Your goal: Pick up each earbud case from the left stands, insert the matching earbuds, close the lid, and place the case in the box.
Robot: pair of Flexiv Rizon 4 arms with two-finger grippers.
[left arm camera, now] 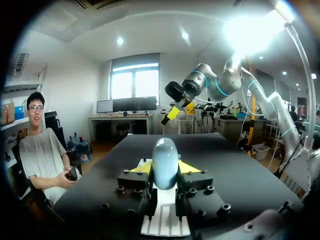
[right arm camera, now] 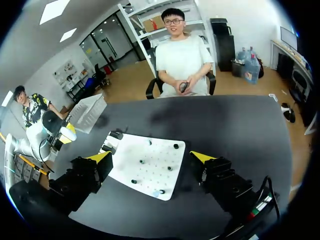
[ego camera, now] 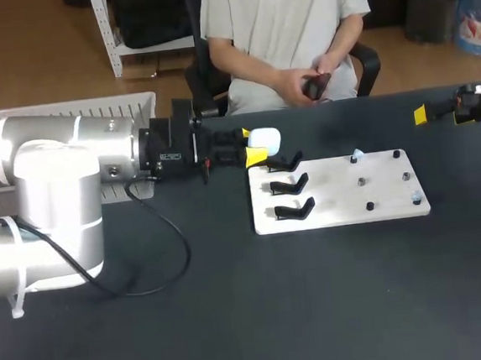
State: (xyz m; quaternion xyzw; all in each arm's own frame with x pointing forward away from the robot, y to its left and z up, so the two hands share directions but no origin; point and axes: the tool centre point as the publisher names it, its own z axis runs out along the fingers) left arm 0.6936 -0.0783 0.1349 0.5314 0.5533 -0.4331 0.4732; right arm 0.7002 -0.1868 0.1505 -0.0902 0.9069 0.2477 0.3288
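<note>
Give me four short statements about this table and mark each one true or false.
1. The left pincer grips the earbud case. True.
2. The right pincer is shut on an earbud. False: it is open and holds nothing.
3. Every black stand on the white board carries a case. False: the three stands in view are bare.
4. The earbud case is outside the box. True.

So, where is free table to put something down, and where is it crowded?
Free: the dark table in front of the white board, and the strip to its right. Crowded: the black stands, where the left hand holds the earbud case; a cable lies left of the board.
</note>
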